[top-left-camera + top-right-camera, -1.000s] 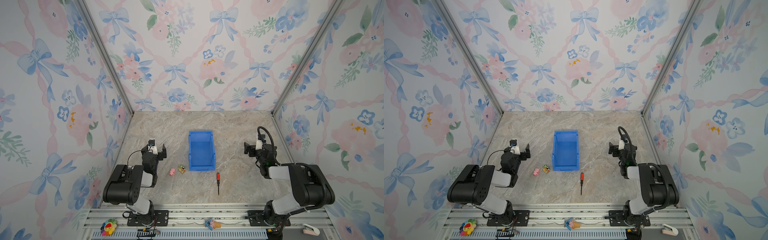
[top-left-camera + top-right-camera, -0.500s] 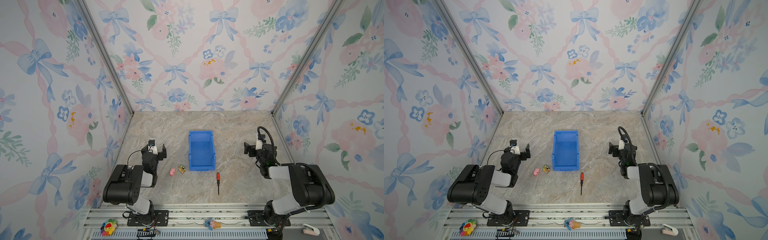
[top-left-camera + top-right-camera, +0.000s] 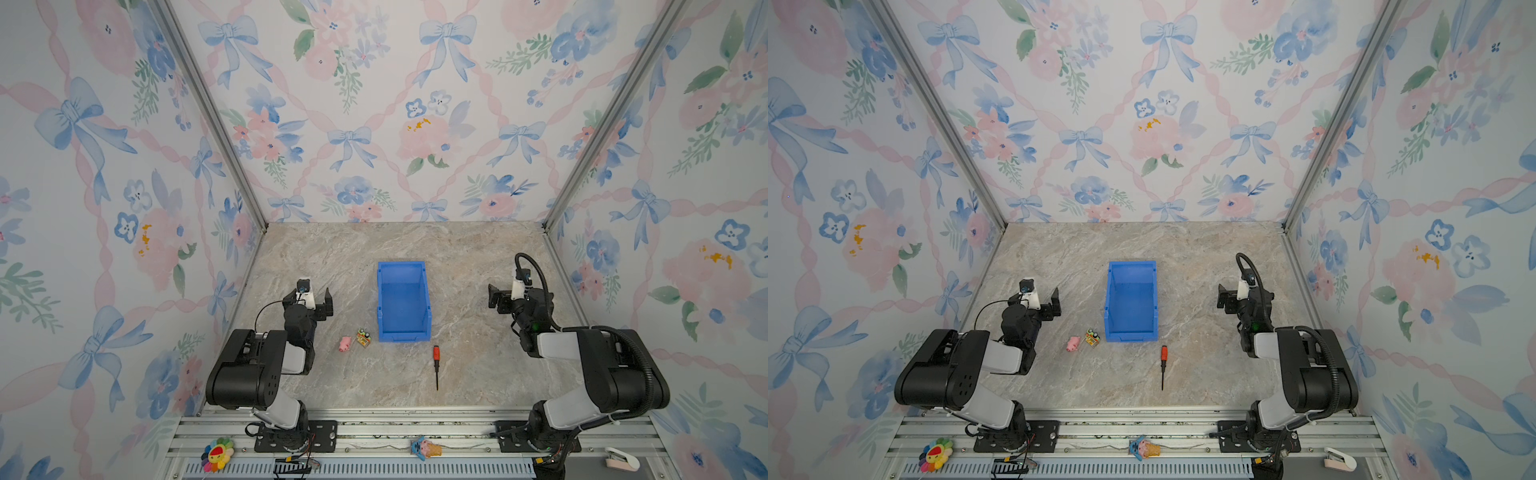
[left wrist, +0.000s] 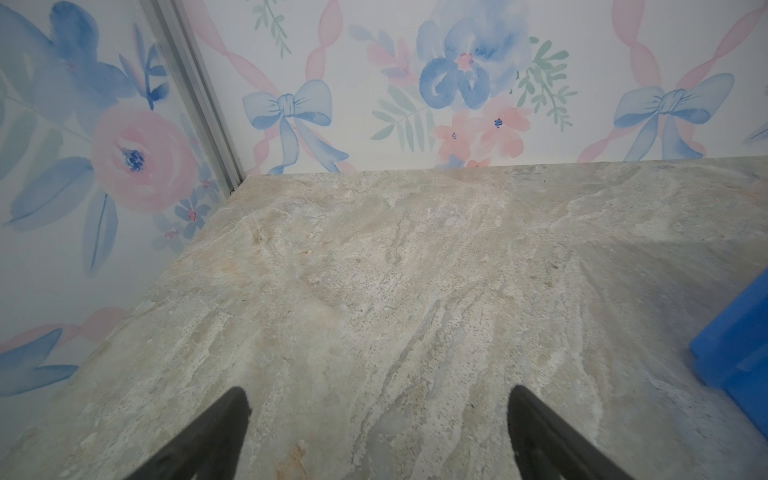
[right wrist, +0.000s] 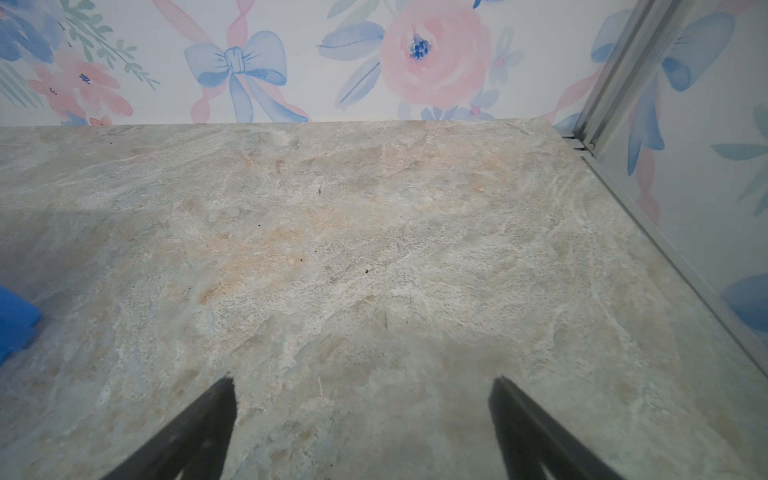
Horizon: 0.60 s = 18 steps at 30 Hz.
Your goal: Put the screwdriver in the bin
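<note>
The screwdriver (image 3: 436, 363) lies on the tabletop (image 3: 478, 257) just outside the blue bin's (image 3: 403, 307) low lip, handle toward it, tip toward the arm bases; the right gripper (image 3: 519, 299), fingers spread and empty, is nearer, the screwdriver lying inward and base-ward of it; the left gripper (image 3: 308, 300), also spread, is farther.

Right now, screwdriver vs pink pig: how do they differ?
Shape: the screwdriver is long and slim; the pig is short and rounded.
Colour: the screwdriver has a red handle and dark shaft; the pig is pink all over.
Place: in both top views the screwdriver lies front-right of the bin, the pig front-left.
Shared: both lie on the table, outside the bin.
</note>
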### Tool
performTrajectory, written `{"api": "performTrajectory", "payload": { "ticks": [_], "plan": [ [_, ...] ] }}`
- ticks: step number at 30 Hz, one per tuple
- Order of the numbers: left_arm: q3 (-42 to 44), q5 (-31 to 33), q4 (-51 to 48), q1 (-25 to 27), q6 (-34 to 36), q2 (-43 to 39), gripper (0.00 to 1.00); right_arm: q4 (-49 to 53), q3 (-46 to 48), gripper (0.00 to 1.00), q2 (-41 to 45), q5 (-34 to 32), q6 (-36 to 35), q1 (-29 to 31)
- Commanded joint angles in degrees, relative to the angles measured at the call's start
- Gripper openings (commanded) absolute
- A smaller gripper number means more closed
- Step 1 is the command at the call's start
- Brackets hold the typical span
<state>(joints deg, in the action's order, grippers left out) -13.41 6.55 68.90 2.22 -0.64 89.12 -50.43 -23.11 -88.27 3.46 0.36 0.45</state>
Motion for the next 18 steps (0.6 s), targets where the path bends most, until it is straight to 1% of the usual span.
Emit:
{"api": "performTrajectory", "payload": {
  "ticks": [1, 2, 4, 6, 8, 10, 16, 18],
  "plan": [
    [-0.7, -0.2, -0.7, 0.2, -0.5, 0.4, 0.98, -1.9, 0.7, 0.97, -0.6, 0.8, -0.5, -0.3],
    [-0.7, -0.2, -0.6, 0.2, -0.5, 0.3, 0.97, -2.0, 0.8, 0.97, -0.6, 0.6, -0.5, -0.3],
    [-0.6, -0.2, -0.6, 0.2, -0.5, 0.3, 0.97, 0.0, -0.1, 0.97, 0.2, -4.4, 0.4, 0.3],
    [-1.2, 0.6, -1.9, 0.2, -0.5, -0.7, 0.98, 8.9, -3.5, 0.97, 3.0, -8.5, 1.7, 0.4],
    [-1.6, 1.4, -4.3, 0.2, -1.0, -2.8, 0.97, 16.1, -6.6, 0.97, 4.5, -7.7, 1.7, 0.3],
    [-2.0, 1.6, -7.3, 0.2, -1.1, -5.2, 0.98, 19.0, -7.7, 0.97, 5.6, -6.0, 0.3, 1.0],
    [-2.9, 2.3, -19.1, 0.3, -3.0, -13.7, 0.98, 24.4, -7.4, 0.97, 12.9, -8.1, -0.8, 4.1],
    [-4.2, 3.6, -25.0, 0.3, -4.0, -16.3, 0.97, 27.9, -7.8, 0.97, 16.5, -9.7, -0.6, 5.4]
  ]
}}
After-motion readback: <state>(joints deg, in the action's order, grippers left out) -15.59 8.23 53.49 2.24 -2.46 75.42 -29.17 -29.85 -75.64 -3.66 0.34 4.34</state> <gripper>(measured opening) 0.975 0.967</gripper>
